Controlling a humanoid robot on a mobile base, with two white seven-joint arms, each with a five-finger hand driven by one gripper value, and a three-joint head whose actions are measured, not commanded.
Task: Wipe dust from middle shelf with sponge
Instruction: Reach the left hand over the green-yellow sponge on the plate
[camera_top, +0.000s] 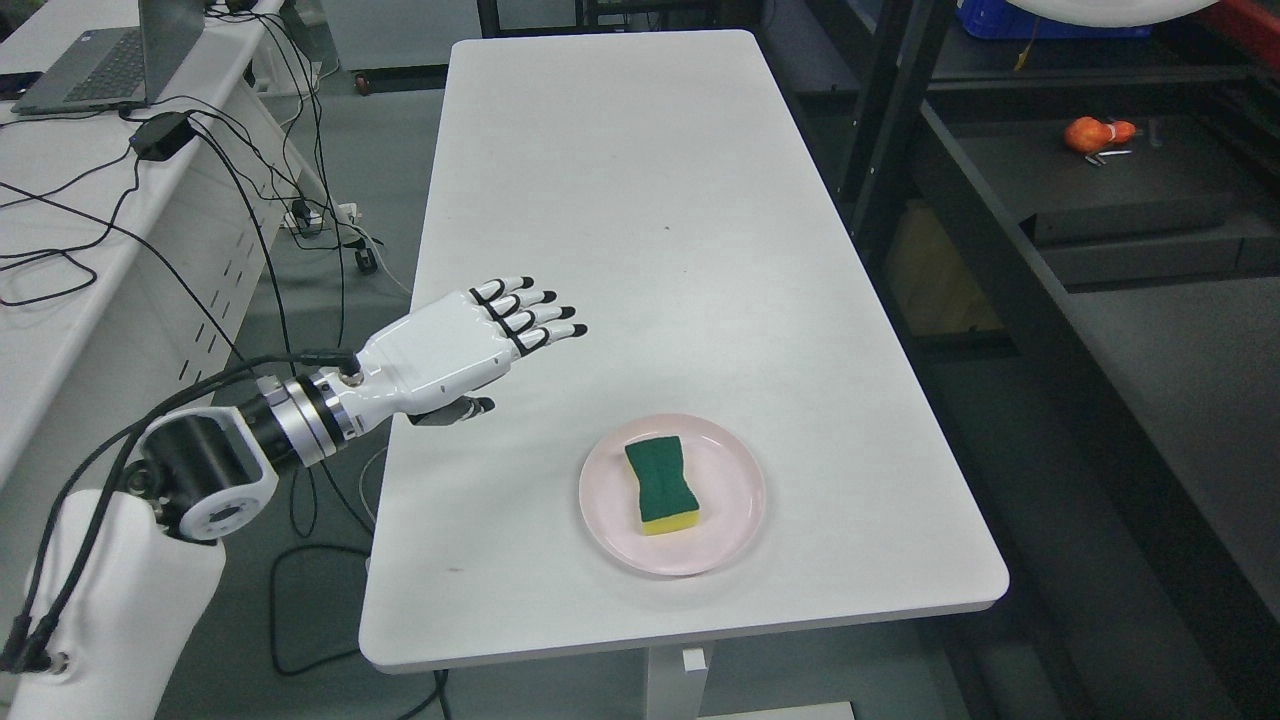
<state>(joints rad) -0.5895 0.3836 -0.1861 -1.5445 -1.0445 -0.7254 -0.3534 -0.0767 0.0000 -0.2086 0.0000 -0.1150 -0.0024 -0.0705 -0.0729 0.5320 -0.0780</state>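
Observation:
A green and yellow sponge (661, 484) lies on a pink plate (735, 525) near the front edge of the white table (640, 200). My left hand (500, 335) hovers over the table's left edge, fingers stretched out and holding nothing, up and to the left of the sponge and apart from it. A dark shelf rack (1010, 220) stands to the right of the table. The right arm does not show.
A side desk (60, 250) at the left carries a laptop (100, 60), a power brick (160, 135) and loose cables. An orange object (1095, 133) lies on the shelf at the upper right. A blue crate (1040, 18) sits higher up.

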